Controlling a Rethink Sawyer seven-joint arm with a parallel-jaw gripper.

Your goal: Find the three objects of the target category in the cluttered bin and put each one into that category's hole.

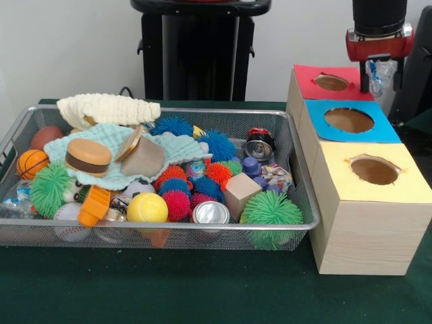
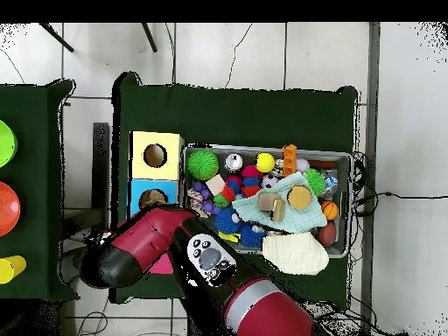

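Claw point(image 1: 380, 73) hangs to the right of the red-topped hole point(image 1: 331, 82), gripping a crinkly clear wrapper point(image 1: 378, 74), light, soft, held by its bunched top.

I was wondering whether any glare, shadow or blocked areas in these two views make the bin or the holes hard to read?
Front view: even light, mild glare on the silver can top; the yellow hole is dark inside; the gripper holds something pale to the right of the red hole. Overhead view: the arm covers the red box and part of the blue box.
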